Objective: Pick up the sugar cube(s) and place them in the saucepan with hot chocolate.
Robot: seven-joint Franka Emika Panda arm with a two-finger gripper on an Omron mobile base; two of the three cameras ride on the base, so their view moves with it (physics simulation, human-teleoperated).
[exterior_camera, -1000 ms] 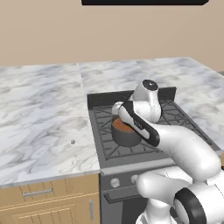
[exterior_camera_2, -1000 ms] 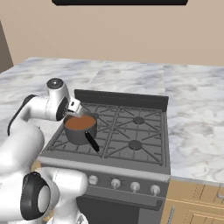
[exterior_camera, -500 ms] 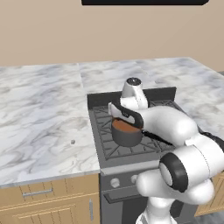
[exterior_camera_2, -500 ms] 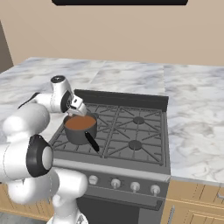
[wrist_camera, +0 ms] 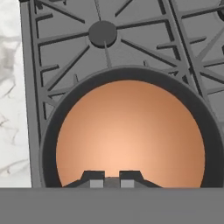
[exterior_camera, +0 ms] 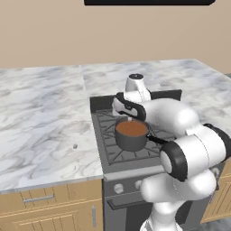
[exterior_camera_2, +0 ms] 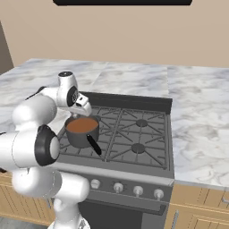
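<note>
Saucepan (exterior_camera: 131,134) sits on the front-left burner of the stove (exterior_camera_2: 134,138), round, dark-grey metal, straight black handle, smooth reddish-brown liquid inside. Over the past second the arm has swung in, so the pincer (wrist_camera: 111,180) now hangs directly above the liquid, jaws narrow with something small and grey between them, probably a sugar cube (wrist_camera: 112,182). Releasing looks next. Marble bench (exterior_camera: 45,117) is glossy, veined.

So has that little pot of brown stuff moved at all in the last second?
No. The saucepan sits on the same front-left burner of the stove as before; the arm shifted around it, not the pan.
</note>
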